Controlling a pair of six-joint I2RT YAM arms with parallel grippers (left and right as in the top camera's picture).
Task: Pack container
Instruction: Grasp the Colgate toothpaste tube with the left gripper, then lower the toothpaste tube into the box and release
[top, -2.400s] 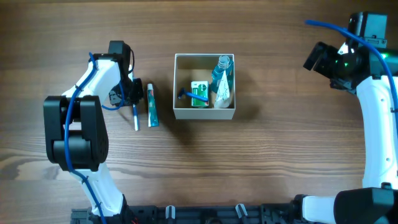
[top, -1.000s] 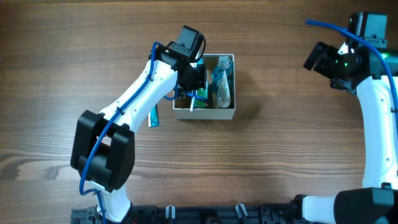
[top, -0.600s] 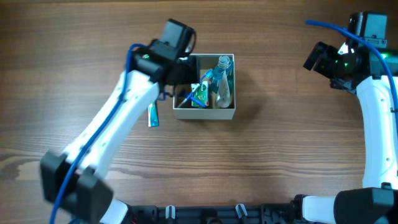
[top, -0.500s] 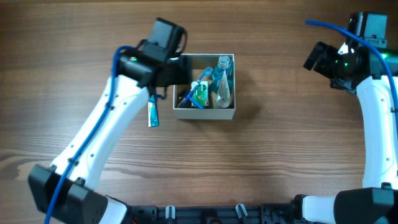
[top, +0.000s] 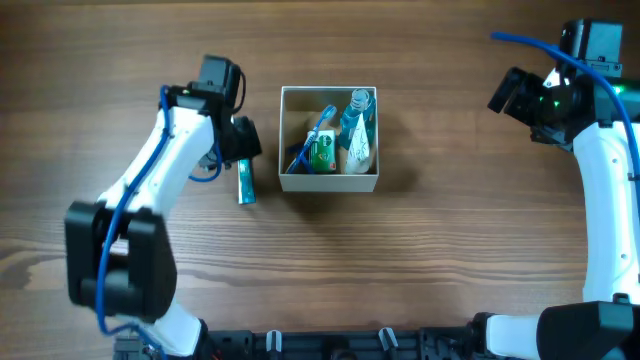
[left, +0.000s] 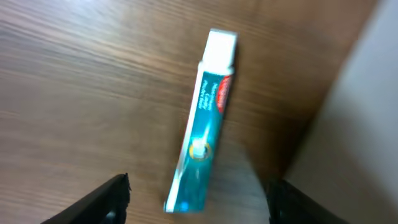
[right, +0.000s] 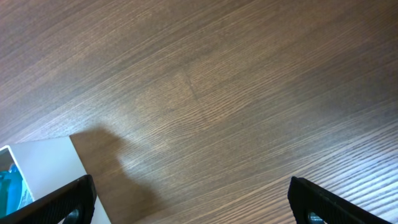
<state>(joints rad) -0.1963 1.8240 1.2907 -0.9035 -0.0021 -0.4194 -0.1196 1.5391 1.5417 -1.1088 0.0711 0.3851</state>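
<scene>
The container (top: 329, 182), a square white-walled box, stands at the table's middle. It holds a blue toothbrush (top: 311, 141) leaning on a green-and-white packet (top: 322, 153), and a clear bottle (top: 358, 141). A teal toothpaste tube (top: 246, 181) lies on the wood just left of the box. My left gripper (top: 243, 148) hangs over the tube's upper end, open and empty. In the left wrist view the tube (left: 206, 117) lies between the spread fingers (left: 109, 198), with the box wall (left: 367, 112) at the right. My right gripper (top: 503, 92) stays open at the far right.
Bare wooden tabletop (top: 420, 270) surrounds the box. The right wrist view shows wood grain and one white corner of the container (right: 43, 168) at the lower left. A black rail (top: 330, 345) runs along the front edge.
My left arm has swung from over the container back left to above the toothpaste tube. Its jaws opened, and the blue toothbrush now rests inside the box. The right arm has not moved.
</scene>
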